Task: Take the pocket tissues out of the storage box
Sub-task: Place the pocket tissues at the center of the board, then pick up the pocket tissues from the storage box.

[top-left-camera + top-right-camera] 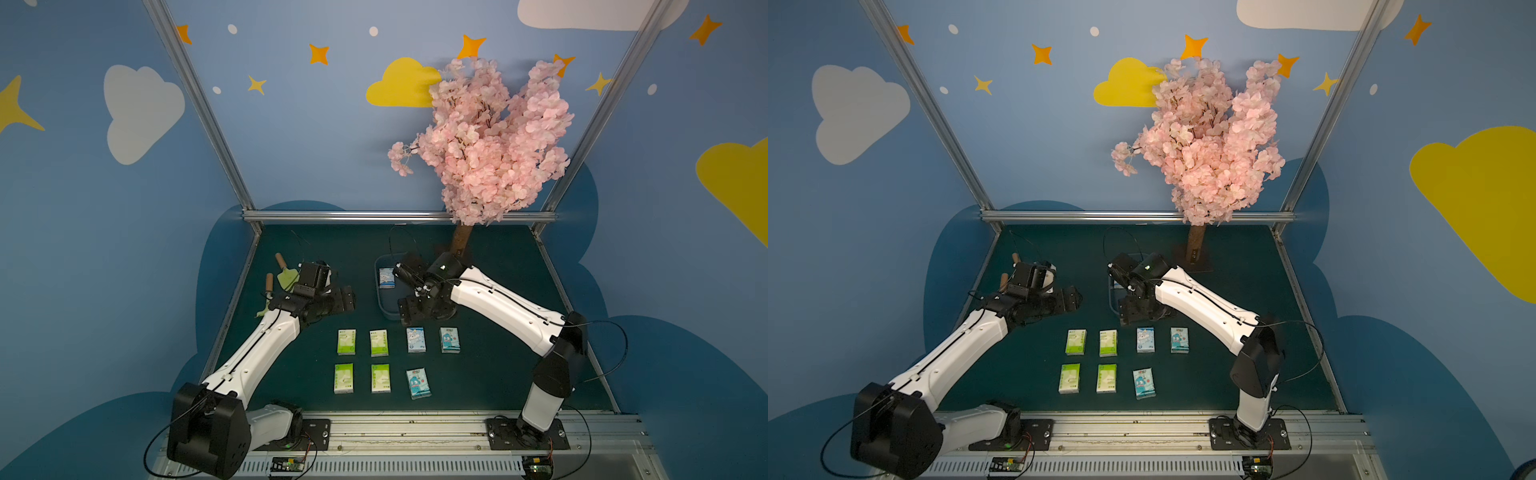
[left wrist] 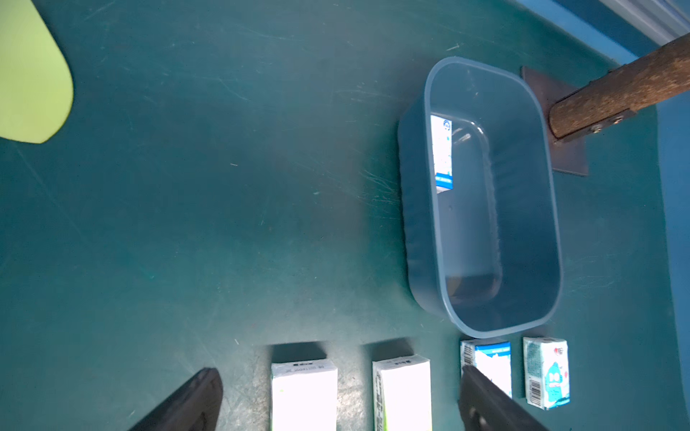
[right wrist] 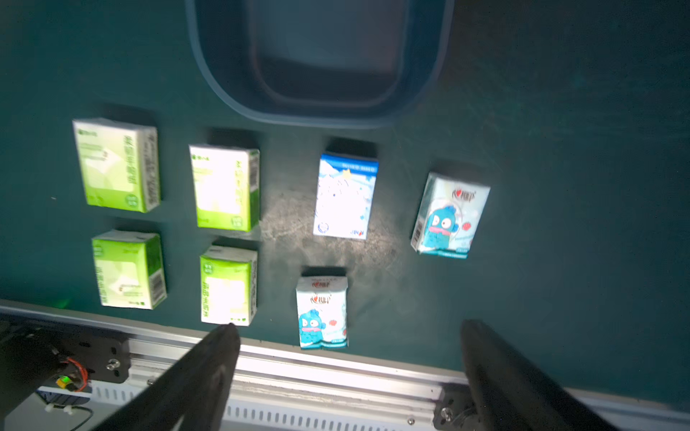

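The slate-blue storage box (image 1: 384, 301) stands mid-table, and one light-blue packet (image 1: 386, 277) of pocket tissues still lies in its far end, leaning on the wall (image 2: 442, 153). Several more packets lie in two rows on the mat in front of it: lime-green ones (image 1: 346, 341) on the left, light-blue ones (image 1: 416, 340) on the right. My right gripper (image 1: 409, 311) hangs open and empty over the box's near end, facing the rows (image 3: 349, 328). To the left of the box, my left gripper (image 1: 344, 298) is also open and empty (image 2: 341, 377).
A pink blossom tree (image 1: 482, 137) on a brown base stands to the right of the box's far end. Green garden tools with wooden handles (image 1: 286, 274) lie at the far left beside the left wrist. An aluminium rail (image 1: 415, 428) runs along the front edge.
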Available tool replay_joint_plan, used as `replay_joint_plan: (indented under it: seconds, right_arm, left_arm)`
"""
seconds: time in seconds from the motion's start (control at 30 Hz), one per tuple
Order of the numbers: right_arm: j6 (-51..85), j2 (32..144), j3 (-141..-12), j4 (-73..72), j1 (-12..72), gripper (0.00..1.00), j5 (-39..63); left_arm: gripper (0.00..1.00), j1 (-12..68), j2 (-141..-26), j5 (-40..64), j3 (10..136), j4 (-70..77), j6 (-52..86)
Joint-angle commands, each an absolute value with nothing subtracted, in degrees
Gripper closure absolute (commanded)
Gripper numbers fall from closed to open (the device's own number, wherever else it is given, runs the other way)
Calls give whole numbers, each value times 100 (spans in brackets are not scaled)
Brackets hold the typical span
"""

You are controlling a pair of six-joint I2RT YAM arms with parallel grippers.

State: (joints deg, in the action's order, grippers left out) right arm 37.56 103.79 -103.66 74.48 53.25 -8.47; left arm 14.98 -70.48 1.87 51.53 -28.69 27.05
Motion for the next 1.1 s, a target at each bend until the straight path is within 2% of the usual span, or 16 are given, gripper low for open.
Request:
replay_joint_plan:
  seconds: [0.0,0.37,0.77,1.07]
  right_arm:
    - [3117,10705,-10702,7214,5201,2,-1059]
    - [2121,11757,-11847,6107,4684,2,-791]
    - [2086,13072,-12896,5716,4230,23,-410]
    - [1969,13574,-12885,4815,3996,22,-198]
  left_arm:
    - [0,1463,-6882,51,5030,-2738,2847]
    - [0,1455,-7100,-84,5140,-2665,3071]
    - [0,1455,-7319,-105,5179,-2593,3355]
    - [0,1459,-7479,-107,5326,-2672,3340]
